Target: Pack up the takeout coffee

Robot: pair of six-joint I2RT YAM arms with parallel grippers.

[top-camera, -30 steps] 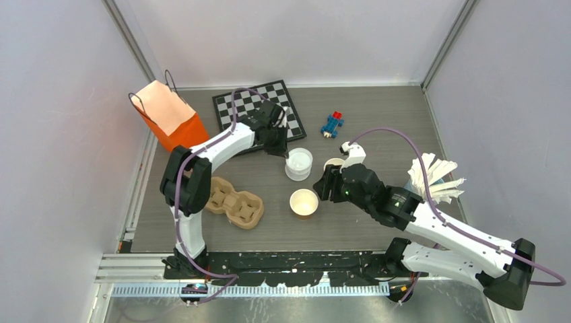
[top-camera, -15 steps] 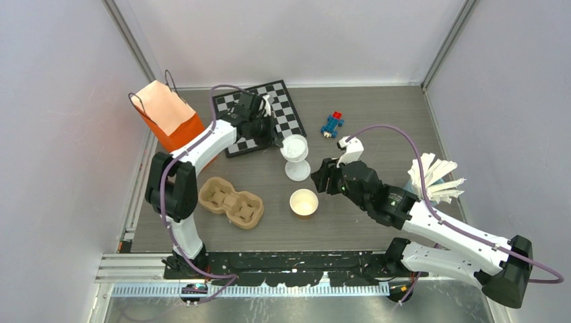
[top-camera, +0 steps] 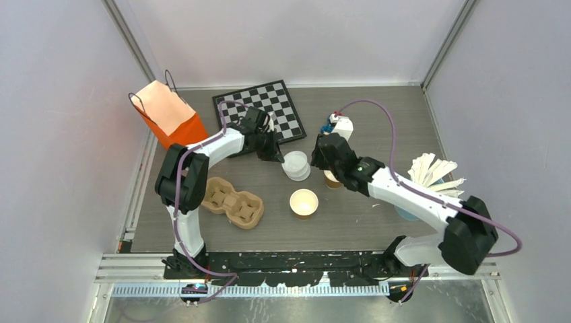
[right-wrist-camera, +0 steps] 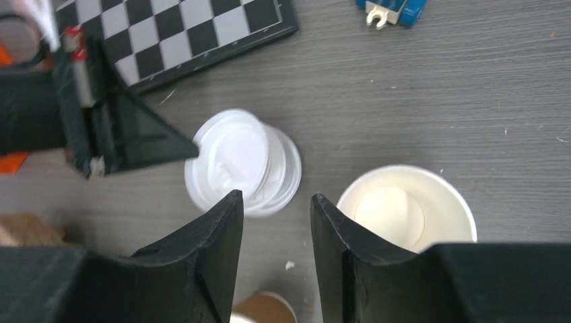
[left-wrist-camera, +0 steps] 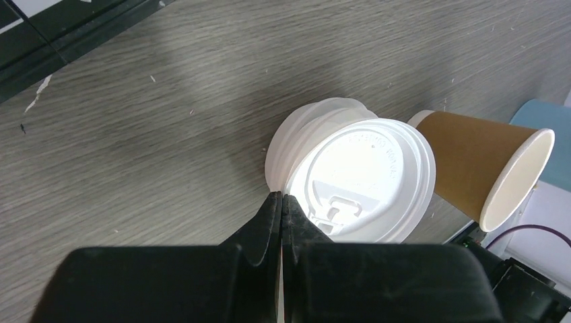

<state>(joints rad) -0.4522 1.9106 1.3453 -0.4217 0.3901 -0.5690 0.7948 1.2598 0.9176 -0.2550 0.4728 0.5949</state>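
Swinging leftward, the right tool [right-wrist-camera: 273, 197] is hovering spread and empty beside the lid stack [top-camera: 297, 168]. The left tool [left-wrist-camera: 281, 196] is pinching the top lid [left-wrist-camera: 367, 168] (lidding stage, seemingly); next it is likely needing lifting onto the open cup [right-wrist-camera: 404, 208] just right.

Mid-table: stack of lids [top-camera: 296, 165]. Front cup [top-camera: 304, 202] stood just before the stack; second cup [top-camera: 331, 180] just to the stack's right. Cup tray [top-camera: 232, 202] lay left of the front cup. Chessboard [top-camera: 259, 108] lay behind the lids, with the toy [right-wrist-camera: 394, 10] to its right and the paper bag [top-camera: 172, 118] to its left, at the table's edge. Tumbler [top-camera: 405, 213] stood far right.
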